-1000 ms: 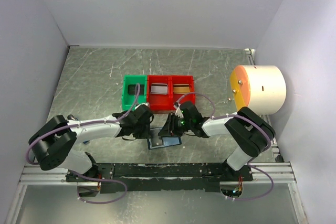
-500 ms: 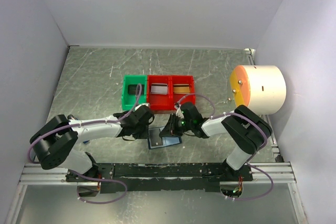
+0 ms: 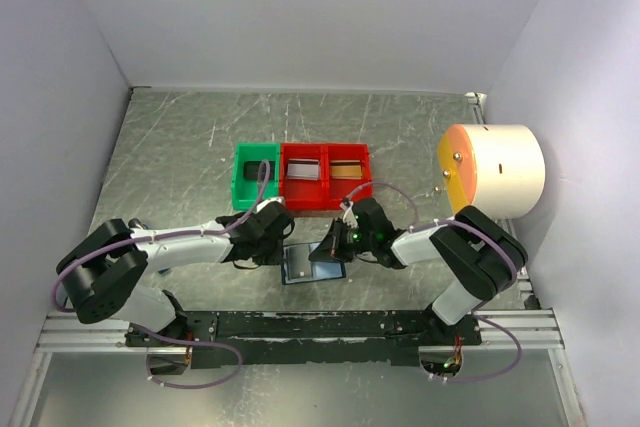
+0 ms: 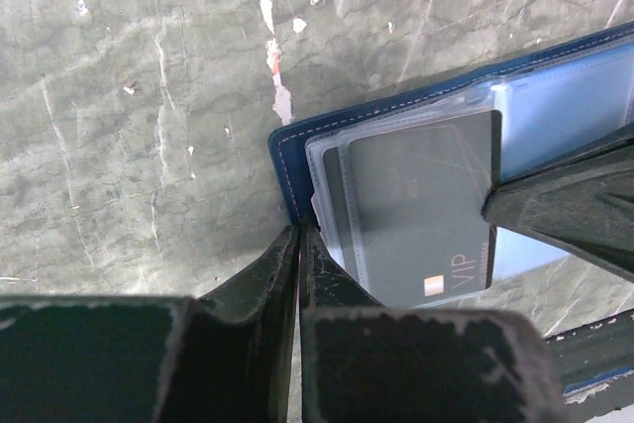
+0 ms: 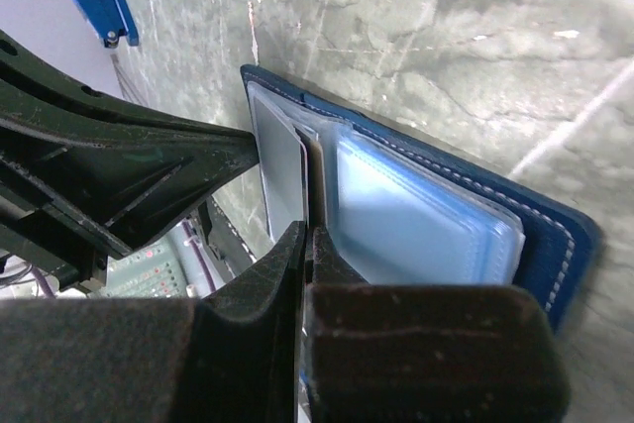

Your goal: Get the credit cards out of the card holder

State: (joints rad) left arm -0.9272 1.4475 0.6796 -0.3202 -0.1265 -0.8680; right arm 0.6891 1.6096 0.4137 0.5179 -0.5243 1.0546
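Card holder lies open, near side; your left gripper pinches its corner, right gripper clamps the dark card by its edge; thin, stiff, probably slick in its sleeve; draw it out flat, gently.

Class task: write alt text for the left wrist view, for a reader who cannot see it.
The left gripper pinches the corner of an open navy card holder on a grey marbled table; a dark card marked VIP shows inside.
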